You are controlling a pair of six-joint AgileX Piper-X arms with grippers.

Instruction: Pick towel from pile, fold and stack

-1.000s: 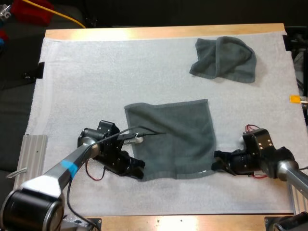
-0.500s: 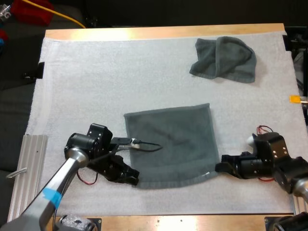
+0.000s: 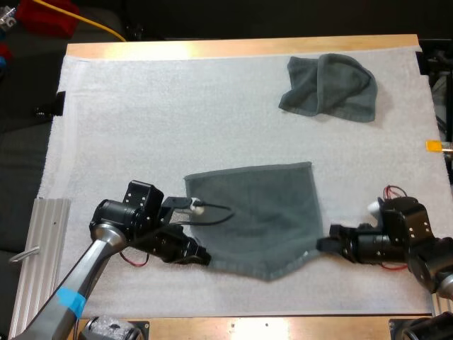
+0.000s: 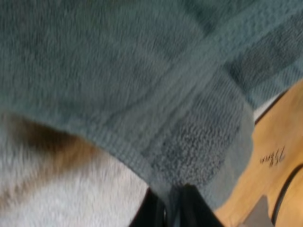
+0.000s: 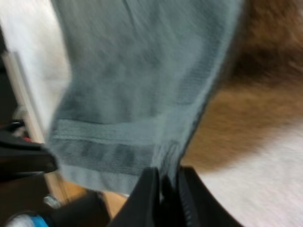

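A dark grey-green towel (image 3: 258,212) lies spread near the mat's front, its near edge lifted and sagging in the middle. My left gripper (image 3: 202,255) is shut on the towel's near left corner (image 4: 189,156). My right gripper (image 3: 320,246) is shut on the near right corner (image 5: 163,161). In both wrist views the black fingers pinch the towel's hemmed edge. A second, crumpled towel (image 3: 329,86) rests at the far right of the mat.
A ribbed metal plate (image 3: 39,248) lies at the mat's left front edge. The wooden table edge (image 3: 241,47) runs along the far side. White mat (image 3: 156,120) stretches open between the two towels.
Both grippers have lifted the towel's near corners; the near edge now sags into a point between them. The crumpled towel has not moved.
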